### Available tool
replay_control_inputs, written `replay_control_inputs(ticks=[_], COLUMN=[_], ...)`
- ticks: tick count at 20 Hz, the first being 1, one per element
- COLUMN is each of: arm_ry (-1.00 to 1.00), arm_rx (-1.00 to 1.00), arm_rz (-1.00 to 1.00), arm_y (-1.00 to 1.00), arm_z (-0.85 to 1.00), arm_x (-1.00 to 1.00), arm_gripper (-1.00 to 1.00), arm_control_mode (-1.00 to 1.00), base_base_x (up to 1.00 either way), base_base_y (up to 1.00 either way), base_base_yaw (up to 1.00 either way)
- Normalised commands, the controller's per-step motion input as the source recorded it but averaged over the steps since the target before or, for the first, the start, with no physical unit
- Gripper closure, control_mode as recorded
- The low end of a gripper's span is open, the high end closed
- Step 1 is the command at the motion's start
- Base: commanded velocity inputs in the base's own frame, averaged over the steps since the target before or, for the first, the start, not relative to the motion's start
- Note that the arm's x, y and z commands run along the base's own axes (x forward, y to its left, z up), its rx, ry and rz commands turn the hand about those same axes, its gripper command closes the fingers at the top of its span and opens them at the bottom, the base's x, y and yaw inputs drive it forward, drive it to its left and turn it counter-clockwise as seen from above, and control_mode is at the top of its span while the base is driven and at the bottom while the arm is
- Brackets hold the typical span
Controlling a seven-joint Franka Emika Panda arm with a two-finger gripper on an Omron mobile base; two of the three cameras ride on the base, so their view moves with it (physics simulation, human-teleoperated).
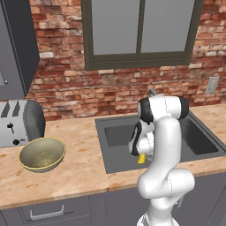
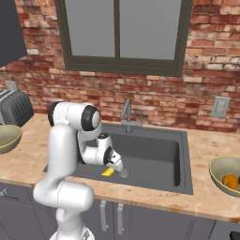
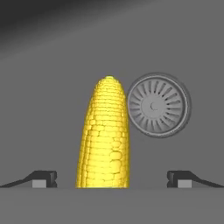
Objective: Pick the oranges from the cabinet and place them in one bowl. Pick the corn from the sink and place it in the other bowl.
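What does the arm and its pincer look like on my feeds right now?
The arm is glossy white, built of rounded tubular segments with dark, near-black joint bands at the elbow and wrist. No cables or markings are visible. The pincer has two small dark finger tips with pale grey pads.

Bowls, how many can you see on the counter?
2. One bowl sits left of the sink, next to the toaster. The other bowl, right of the sink, has an orange inside.
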Motion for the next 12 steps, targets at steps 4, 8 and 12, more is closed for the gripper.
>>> replay_control_inputs(ticks=[4,8,12], arm_ry=[0.0,0.06,0.13], arm_rx=[0.0,0.0,0.03], arm_rz=[0.0,0.0,0.0], arm_y=[-0.19,-0.11,-0.01], arm_z=[-0.12,-0.26,-0.22], arm_x=[0.41,0.34,0.13], arm_gripper=[-1.0,-1.0,-1.0], arm_control_mode=[-1.0,-1.0,-1.0], base_base_x=[0.0,0.0,0.0], base_base_y=[0.0,0.0,0.0], base_base_yaw=[0.0,0.0,0.0])
